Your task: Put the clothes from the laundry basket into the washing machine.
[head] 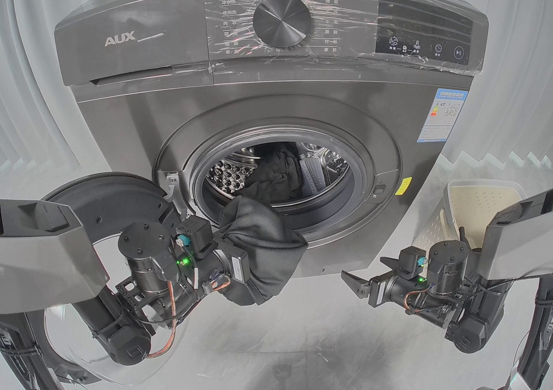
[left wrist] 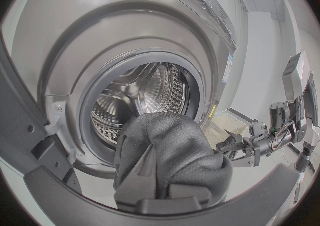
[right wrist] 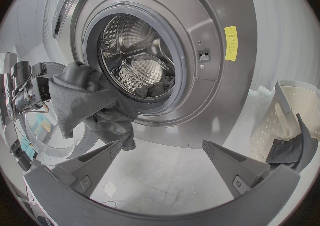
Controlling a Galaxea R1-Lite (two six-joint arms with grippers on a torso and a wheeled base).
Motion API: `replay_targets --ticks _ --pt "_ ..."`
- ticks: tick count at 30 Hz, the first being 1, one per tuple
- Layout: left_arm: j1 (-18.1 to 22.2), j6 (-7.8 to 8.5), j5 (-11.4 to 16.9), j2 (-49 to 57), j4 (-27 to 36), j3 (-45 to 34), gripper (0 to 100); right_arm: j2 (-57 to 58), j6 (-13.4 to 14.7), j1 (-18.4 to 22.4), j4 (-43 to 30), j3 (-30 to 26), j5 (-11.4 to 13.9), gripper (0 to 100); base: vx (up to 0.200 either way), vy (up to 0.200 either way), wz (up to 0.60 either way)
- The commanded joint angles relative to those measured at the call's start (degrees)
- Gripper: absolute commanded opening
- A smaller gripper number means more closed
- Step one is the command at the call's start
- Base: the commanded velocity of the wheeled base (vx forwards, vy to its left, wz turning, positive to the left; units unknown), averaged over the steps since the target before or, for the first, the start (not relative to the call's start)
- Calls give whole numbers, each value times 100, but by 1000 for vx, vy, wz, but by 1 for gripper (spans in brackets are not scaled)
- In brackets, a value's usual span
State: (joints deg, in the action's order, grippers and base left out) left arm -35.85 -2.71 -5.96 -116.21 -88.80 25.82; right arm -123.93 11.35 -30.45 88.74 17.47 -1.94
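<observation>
Evidently mid-load, the left gripper (head: 241,271), lower left, pinches a dark grey textured garment (head: 262,241) at the grey washing machine's (head: 144,115) round door lip, ready for pushing in; the right gripper (head: 371,276) hangs spread beside the cream perforated laundry basket (head: 455,201).

The grey front-loading washing machine (head: 173,115) stands with its round door (head: 103,201) swung wide open to the robot's left. A black garment (head: 277,175) lies in the steel drum. A dark grey garment (head: 265,244), bunched and sagging, hangs at the lower left lip of the opening, clamped in the left tool (head: 247,270). The cream perforated laundry basket (head: 487,204) sits to the machine's right, with a dark cloth (right wrist: 290,150) draped over its near rim.
</observation>
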Motion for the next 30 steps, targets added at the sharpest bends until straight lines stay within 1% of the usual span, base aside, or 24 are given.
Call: replay_targets --ticks 1,2,4,6,7,8,9,10,11,12,13,15,16,17,18,20,22,24,30 --pt "-1 86 34 -279 3 406 0 27 -1 -101 12 -24 0 100 0 0 0" --pt "26 121 42 -429 3 652 0 44 -1 -101 12 -59 0 100 0 0 0" --pt "78 271 -10 -727 3 1127 0 106 -1 -128 3 -86 0 100 0 0 0" --pt "114 192 60 -903 3 1443 0 123 -1 -145 3 -86 0 100 0 0 0" --pt "140 95 104 -947 3 1505 0 141 8 -136 3 -86 0 100 0 0 0" --pt "158 -11 262 -1000 11 1558 0 159 8 -136 3 -95 0 100 0 0 0" --pt "158 -90 508 -1079 11 1619 0 185 25 -128 3 -86 0 100 0 0 0" --pt "158 -134 763 -1202 11 1707 0 194 60 -128 3 -86 0 100 0 0 0" --pt "158 -151 825 -1246 11 1742 0 203 69 -136 3 -86 0 100 0 0 0" --pt "158 -169 1088 -1448 3 2006 0 211 113 -136 3 -77 9 100 0 0 0" --pt "166 -186 1097 -1571 11 2147 0 211 122 -136 3 -77 9 100 0 0 0" --pt "158 -336 1088 -1659 11 2243 0 203 131 -136 3 -77 9 100 0 -100 0" --pt "122 -564 1036 -1694 29 2331 0 203 139 -145 -5 -86 0 100 0 -200 0" --pt "105 -670 956 -1712 64 2419 0 203 157 -145 -5 -95 0 100 0 -200 0" --pt "96 -723 842 -1738 108 2542 0 203 183 -154 -5 -95 0 100 0 0 0" --pt "105 -723 587 -1896 143 2858 0 203 219 -154 -5 -103 9 100 0 0 0" --pt "158 -705 508 -2011 214 3096 0 194 227 -154 -5 -103 9 100 0 0 0" --pt "193 -670 508 -2019 477 3245 0 194 227 -163 -5 -103 0 100 0 0 0" --pt "219 -652 473 -2019 1523 3922 0 159 227 -145 -5 -103 9 100 0 0 0"
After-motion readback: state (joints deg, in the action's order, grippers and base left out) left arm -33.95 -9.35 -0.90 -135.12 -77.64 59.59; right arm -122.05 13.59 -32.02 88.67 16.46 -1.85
